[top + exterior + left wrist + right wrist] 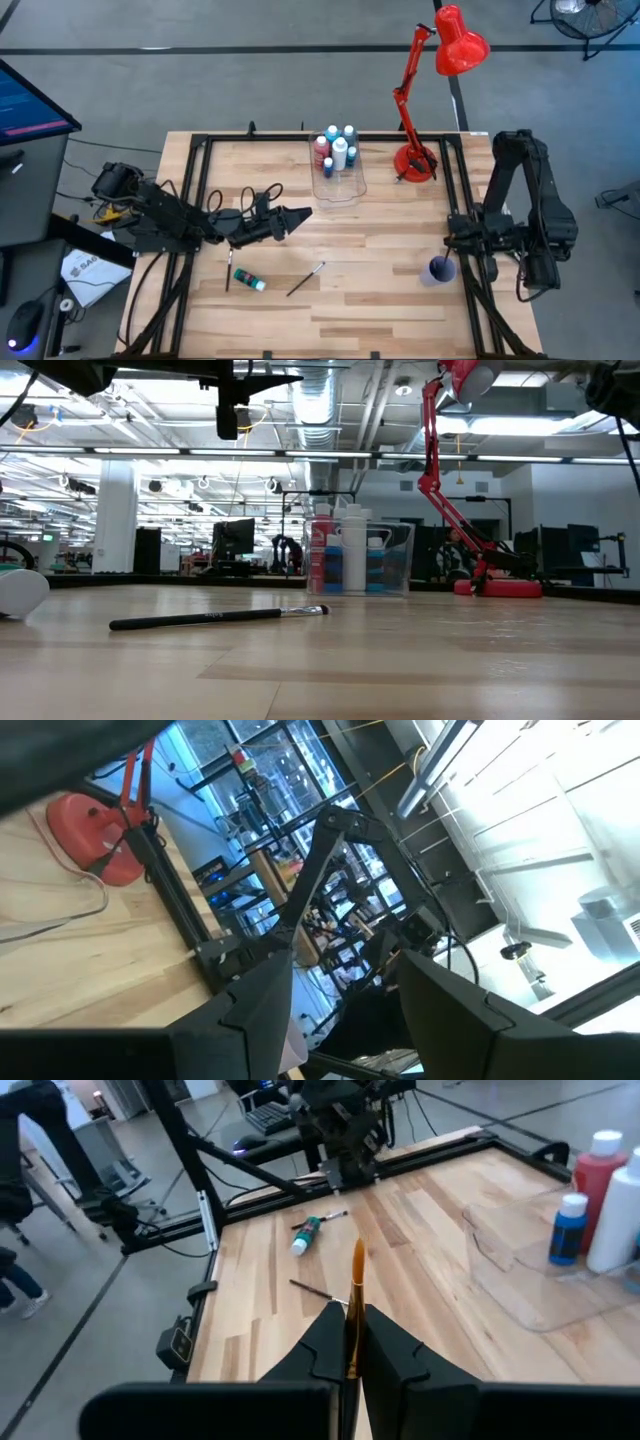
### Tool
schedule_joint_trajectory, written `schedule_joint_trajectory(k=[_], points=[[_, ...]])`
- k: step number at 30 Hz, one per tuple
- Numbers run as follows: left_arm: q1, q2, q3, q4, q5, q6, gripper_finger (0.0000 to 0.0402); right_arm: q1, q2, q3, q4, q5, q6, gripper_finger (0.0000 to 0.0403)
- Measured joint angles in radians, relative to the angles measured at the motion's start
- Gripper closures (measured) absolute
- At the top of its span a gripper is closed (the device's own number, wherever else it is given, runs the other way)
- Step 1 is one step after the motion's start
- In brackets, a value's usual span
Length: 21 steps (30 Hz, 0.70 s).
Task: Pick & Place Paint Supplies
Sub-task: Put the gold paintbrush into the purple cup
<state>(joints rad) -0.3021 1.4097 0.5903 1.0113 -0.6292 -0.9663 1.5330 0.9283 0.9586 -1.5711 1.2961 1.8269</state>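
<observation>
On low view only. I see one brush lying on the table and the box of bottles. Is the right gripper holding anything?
Observer: Yes. The right gripper is shut on an orange-bristled brush, near the purple cup at the table's right edge.
Operator: Left one?
Observer: The left gripper is open and empty, above the table left of the clear box.
Operator: Anything else loose?
Observer: A blue-green tube and a second dark brush lie left of the brush you see.
</observation>
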Motion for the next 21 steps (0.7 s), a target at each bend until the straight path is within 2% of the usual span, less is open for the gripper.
schedule_joint_trajectory(k=[12, 21], points=[[-0.018, 0.0, 0.0, 0.0, -0.016, 0.001, 0.0227, 0.054, 0.044, -0.19, 0.005, -0.075, 0.313, 0.0396], [-0.027, 0.0, 0.0, 0.0, -0.022, 0.0, 0.0227, 0.066, 0.098, -0.211, 0.035, -0.163, 0.34, 0.0396]])
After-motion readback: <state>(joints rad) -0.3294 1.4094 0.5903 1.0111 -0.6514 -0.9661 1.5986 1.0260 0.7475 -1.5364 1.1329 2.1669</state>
